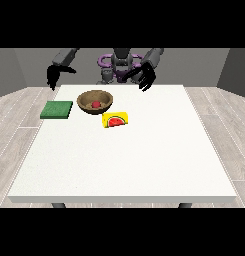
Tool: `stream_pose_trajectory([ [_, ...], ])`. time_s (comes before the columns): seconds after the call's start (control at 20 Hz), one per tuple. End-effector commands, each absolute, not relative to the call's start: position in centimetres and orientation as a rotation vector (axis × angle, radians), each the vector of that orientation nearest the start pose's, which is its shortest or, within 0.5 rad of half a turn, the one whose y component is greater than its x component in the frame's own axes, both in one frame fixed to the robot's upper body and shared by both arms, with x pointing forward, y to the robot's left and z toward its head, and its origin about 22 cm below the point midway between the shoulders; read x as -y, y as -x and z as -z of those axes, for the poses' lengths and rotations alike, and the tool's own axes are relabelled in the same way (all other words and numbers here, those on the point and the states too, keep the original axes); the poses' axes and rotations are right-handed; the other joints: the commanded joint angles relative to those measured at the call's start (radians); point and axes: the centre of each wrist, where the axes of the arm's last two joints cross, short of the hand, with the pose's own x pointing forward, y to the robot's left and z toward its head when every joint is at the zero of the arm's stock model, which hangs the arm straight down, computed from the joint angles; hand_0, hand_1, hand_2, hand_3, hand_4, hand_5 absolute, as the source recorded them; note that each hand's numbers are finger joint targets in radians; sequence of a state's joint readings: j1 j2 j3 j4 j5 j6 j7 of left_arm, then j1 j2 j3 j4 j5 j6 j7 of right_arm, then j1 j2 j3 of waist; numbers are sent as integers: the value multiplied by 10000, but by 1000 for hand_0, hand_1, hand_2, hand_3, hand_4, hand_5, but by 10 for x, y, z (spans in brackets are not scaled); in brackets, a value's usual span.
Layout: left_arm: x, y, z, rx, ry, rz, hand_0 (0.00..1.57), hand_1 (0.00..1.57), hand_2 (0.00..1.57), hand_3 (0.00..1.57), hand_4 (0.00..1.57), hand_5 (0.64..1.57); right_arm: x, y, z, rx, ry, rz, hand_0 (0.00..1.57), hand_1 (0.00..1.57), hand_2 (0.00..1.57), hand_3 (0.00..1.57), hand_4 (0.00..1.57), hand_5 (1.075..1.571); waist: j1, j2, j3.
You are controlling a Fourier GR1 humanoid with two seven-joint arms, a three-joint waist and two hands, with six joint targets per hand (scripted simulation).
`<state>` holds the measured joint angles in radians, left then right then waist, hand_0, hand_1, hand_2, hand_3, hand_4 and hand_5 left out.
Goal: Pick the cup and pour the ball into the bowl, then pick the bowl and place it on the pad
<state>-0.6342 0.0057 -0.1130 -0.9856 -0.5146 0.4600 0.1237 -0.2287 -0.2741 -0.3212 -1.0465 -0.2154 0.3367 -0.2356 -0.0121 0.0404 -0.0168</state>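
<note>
So the big white table (pixel 144 165) is taking up most of the view, and the robot (pixel 120 64) is standing behind it with both hands hanging up off the surface near the far edge. The green pad (pixel 57 110) is lying flat toward the view's left, and the brown bowl (pixel 95 101) is sitting just beside it, upright, with the red ball (pixel 96 104) already resting inside. The yellow cup (pixel 116 119) is lying on its side right next to the bowl, long axis running roughly left to right; can't tell which end is the mouth. The hand at the view's right (pixel 145 79) is showing relaxed, drooping fingers and grasping nothing; same for the hand at the view's left (pixel 53 76). My worry: the bowl is looking wide, so a grab at its rim could be tipping it and sending the ball rolling out.
</note>
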Motion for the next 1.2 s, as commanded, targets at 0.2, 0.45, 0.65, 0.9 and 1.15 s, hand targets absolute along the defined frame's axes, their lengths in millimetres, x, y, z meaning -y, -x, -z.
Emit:
stream_pose_trajectory([
  [0.2, -152, -339, -17, 18332, -1573, 2096, 0, 0, 0, 0, 0, 1564, 307, -287, 55, 16161, 36, 1828, 0, 0, 0, 0, 309, 1570, 1057, 905, 160],
  [0.45, -202, -336, 3, 18085, -1411, 1997, 0, 0, 0, 0, 0, 1564, 274, -303, 54, 15949, -81, 1736, 0, 0, 0, 0, 315, 1569, 829, 785, 166],
  [0.65, -231, -333, -8, 18389, -1357, 2247, 0, 0, 0, 0, 0, 1565, 307, -303, 63, 15810, 220, 2254, 0, 0, 0, 0, 259, 1567, 1056, 879, 170],
  [0.9, -216, -326, -8, 18288, -1473, 2251, 0, 0, 0, 0, 0, 1565, 300, -309, 81, 15640, 117, 2197, 0, 0, 0, 0, 194, 1561, 1023, 820, 171],
  [1.15, -234, -327, -22, 18527, -1477, 2414, 0, 0, 0, 0, 0, 1566, 311, -308, 88, 15924, 123, 2220, 0, 0, 0, 0, 100, 1563, 1208, 1071, 173],
])
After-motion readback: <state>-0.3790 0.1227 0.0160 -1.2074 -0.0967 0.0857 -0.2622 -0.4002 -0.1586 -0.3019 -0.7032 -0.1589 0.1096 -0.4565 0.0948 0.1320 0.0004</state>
